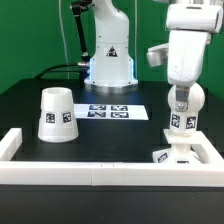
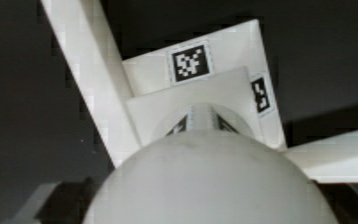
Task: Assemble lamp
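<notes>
My gripper [image 1: 180,107] is shut on the white bulb [image 1: 178,125] and holds it upright, over the flat square base [image 1: 176,153], at the exterior view's front right. The bulb's lower end is at or just above the base; I cannot tell whether they touch. In the wrist view the bulb's round head [image 2: 202,180] fills the near part, with the base [image 2: 211,75] and its markers beyond it. My fingers show there, on either side of the head. The tapered shade [image 1: 56,114] stands apart at the exterior view's left.
The long white border rail [image 1: 95,171] runs along the front and turns up both sides, close beside the base; it also shows in the wrist view [image 2: 91,80]. The marker board [image 1: 110,111] lies flat mid-table. The robot's pedestal [image 1: 108,60] stands at the back.
</notes>
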